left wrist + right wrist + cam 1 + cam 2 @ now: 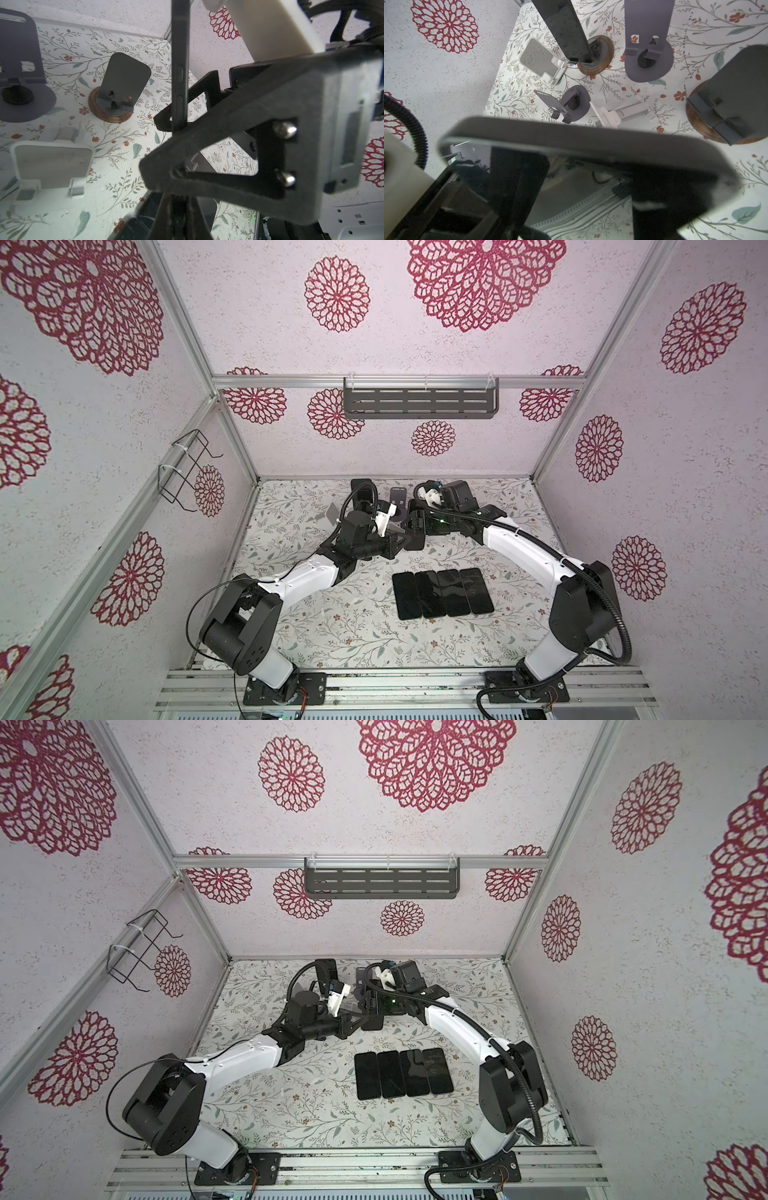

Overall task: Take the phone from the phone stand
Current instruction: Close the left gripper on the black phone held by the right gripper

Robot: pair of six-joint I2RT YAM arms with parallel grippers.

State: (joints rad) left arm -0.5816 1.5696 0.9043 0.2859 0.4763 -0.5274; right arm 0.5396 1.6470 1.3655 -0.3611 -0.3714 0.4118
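Cloth (519, 614) printed with leafy sprigs covers the table (332, 635). Pale walls (478, 448) with red flower medallions close it in, set in an aluminium frame (291, 382). A slotted metal shelf (419, 404) hangs on the back wall and a wire rack (185, 470) on the side wall. A row of four phones (442, 593) lies flat on the cloth, side by side, in front of the arms. Toward the back stand a purple stand (18, 62), a wood-based stand (122, 83) and a white stand (52, 162). The phone (179, 72) is up in the air, clear of these stands, between the two arms near the table's middle. The left gripper (166, 141) is clamped across the phone's thin body near one end. The right gripper (415, 531) holds it with jaws set wide across its width.
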